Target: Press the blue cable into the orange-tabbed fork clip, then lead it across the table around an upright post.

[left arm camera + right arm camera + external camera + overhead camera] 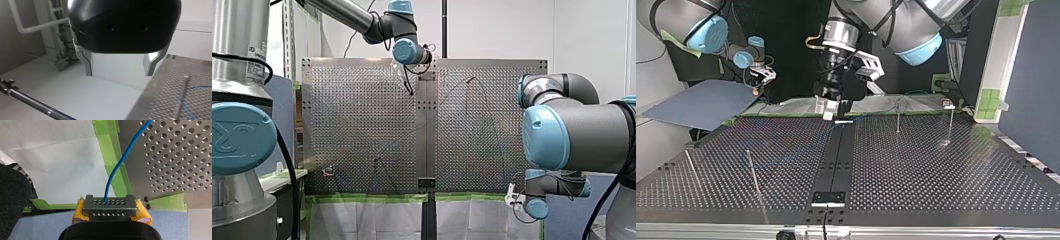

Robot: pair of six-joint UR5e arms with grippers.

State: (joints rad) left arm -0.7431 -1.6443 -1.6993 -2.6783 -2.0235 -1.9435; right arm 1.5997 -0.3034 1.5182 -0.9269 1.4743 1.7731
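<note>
- Blue cable (pixel 117 167) is clamped in my right gripper (pixel 109 202), whose yellow pads (pixel 143 213) stand apart on either side of a perforated metal block that the cable comes out of
- From between those fingers the cable rises past a strip of green tape (pixel 107 135) and onto the perforated table (pixel 180 157)
- In the front view my right gripper hangs just off the table's near edge, towards the view's right
- From there I can follow the cable only faintly: it arches over the right half of the table, then slants across the middle towards the lower left
- Metal fingers (pixel 87 62) of my left gripper (pixel 120 67) stand well apart with nothing between them, and pale floor shows ahead of them, beyond the table's edge
- Beside my left gripper, in its wrist view, a corner of the table shows with one thin post on it and a run of the cable lying near that post
- In the top view my left gripper sits at the table's far edge, above the dark middle strip (pixel 836 160)
- Several thin posts (pixel 898 119) stand upright on the table; I cannot tell whether the cable touches any of them
- At the front view's lower left sits a small clip (pixel 328 171); I cannot make out its tab or whether the cable lies in it
</note>
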